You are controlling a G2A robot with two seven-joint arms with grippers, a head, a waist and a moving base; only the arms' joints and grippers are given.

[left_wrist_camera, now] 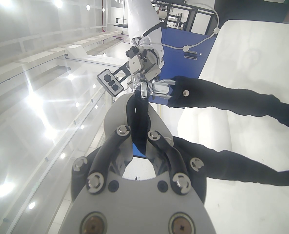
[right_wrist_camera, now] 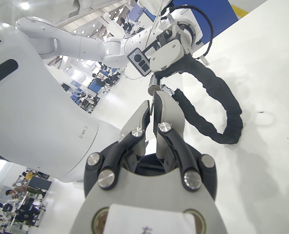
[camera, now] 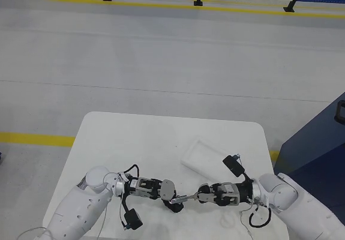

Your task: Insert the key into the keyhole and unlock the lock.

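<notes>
Facing head-on — left gripper (left_wrist_camera: 137, 104) clamps lock (left_wrist_camera: 160, 88), right gripper (right_wrist_camera: 152, 107) pinches key (right_wrist_camera: 153, 96).

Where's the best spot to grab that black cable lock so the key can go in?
Pinch the sleeved cable behind the chrome lock head, from the side, as the left hand does: it is slim there, and the keyhole end is left clear.

Lock (left_wrist_camera: 160, 88) in left pincer (left_wrist_camera: 137, 105), key (right_wrist_camera: 152, 93) in right pincer (right_wrist_camera: 154, 101) to its right, over front of table (camera: 130, 138), tray (camera: 205, 157) behind.
</notes>
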